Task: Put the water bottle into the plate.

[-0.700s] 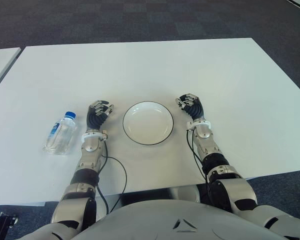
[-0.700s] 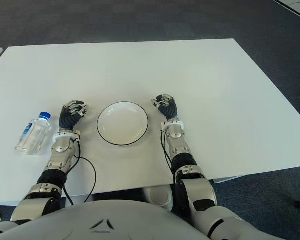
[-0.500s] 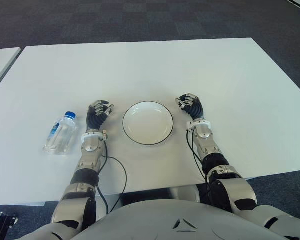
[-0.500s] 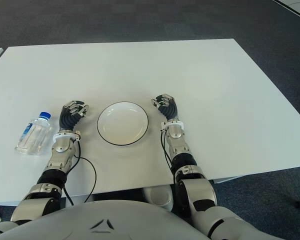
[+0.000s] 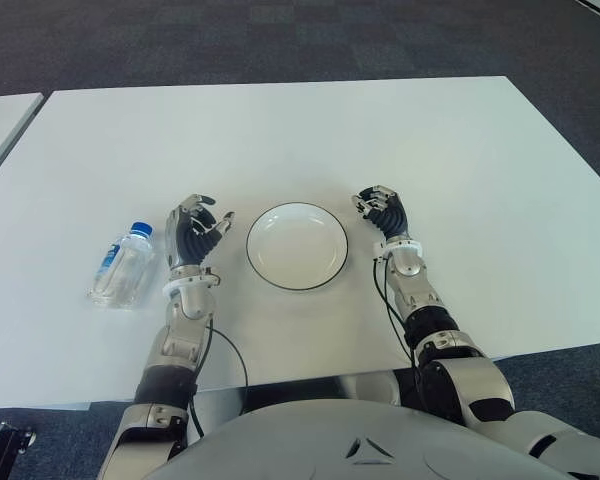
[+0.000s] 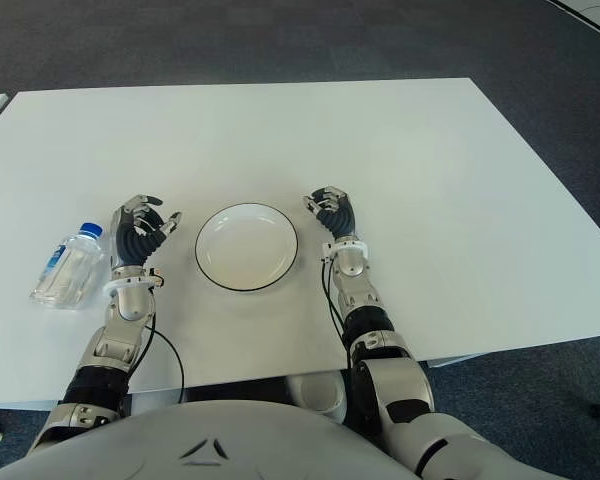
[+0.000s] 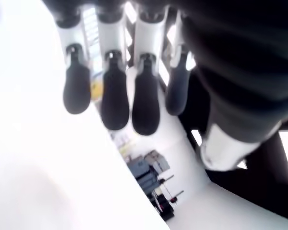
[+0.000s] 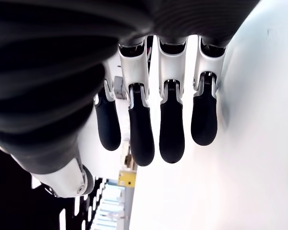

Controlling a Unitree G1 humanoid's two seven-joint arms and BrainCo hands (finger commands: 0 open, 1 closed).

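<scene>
Item one: your left hand (image 5: 193,228), raised above the white counter (image 5: 310,130), its black-padded fingers (image 7: 115,98) spread loosely and holding nothing. Item two: the small clear plastic water bottle with the blue cap and blue label (image 5: 122,267), lying on its side on the counter just beyond the outer side of those fingers, cap pointing away from you, not touched by anything. Item three: the round white plate with a thin dark rim (image 5: 297,247), bare inside, sitting just off the thumb side of your left fingers and so between your two hands. Item four: your right hand (image 5: 383,213), beside the plate on its right, fingers (image 8: 171,127) hanging part-curled and gripping nothing. Status, as a judgement: the task is not yet begun, and the reach to the bottle is the step in hand. Risks to note: a lying round bottle is likely to roll away if your fingers nudge it before they wrap it; thin plastic may buckle or squirt out of a hard squeeze; a carry that passes low could clip the plate rim and shove the plate; and a bottle laid in a shallow plate may roll back out.
</scene>
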